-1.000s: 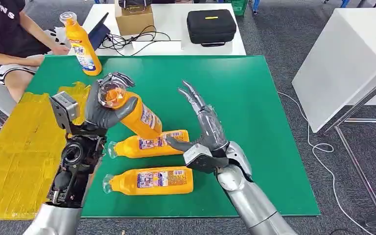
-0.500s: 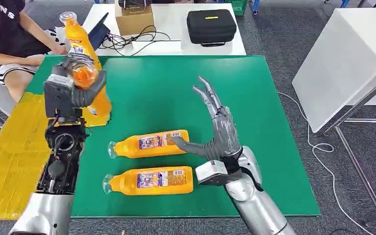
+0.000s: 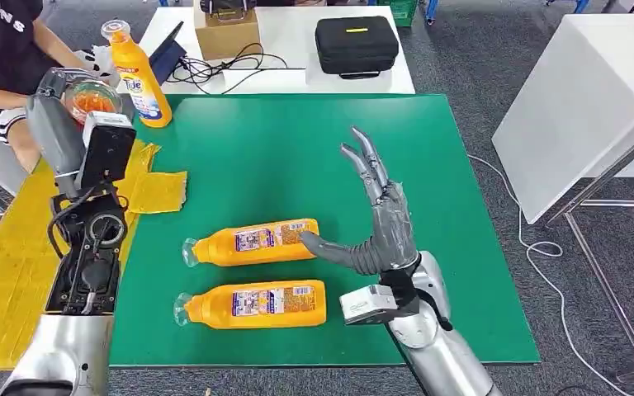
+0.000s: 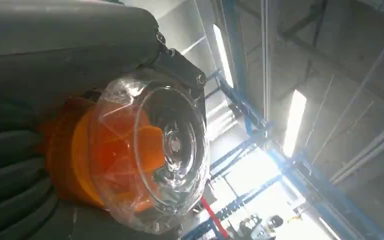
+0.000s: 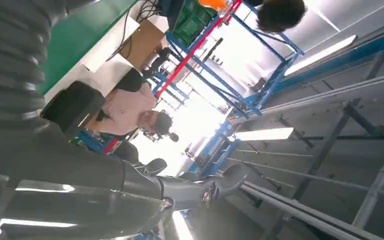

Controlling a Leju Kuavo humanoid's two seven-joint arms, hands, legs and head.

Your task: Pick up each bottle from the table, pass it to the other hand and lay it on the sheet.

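On the green worktop [image 3: 314,148] two bottles [image 3: 252,243] lie untouched. The left hand [image 3: 62,124] grips one bottle [image 3: 91,97] above the yellow sheet [image 3: 16,272], not yet laid; the right hand [image 3: 380,223] is empty, fingers spread.

Open green table [image 3: 297,148] lies beyond two lying bottles [image 3: 252,243]; an upright bottle [image 3: 136,74] blocks its far-left corner.

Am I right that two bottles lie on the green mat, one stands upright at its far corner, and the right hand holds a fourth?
Not quite: the fourth bottle is in the left hand, as the head and left wrist views show. The right hand is open and empty. Two lying bottles and the upright bottle are as you say.
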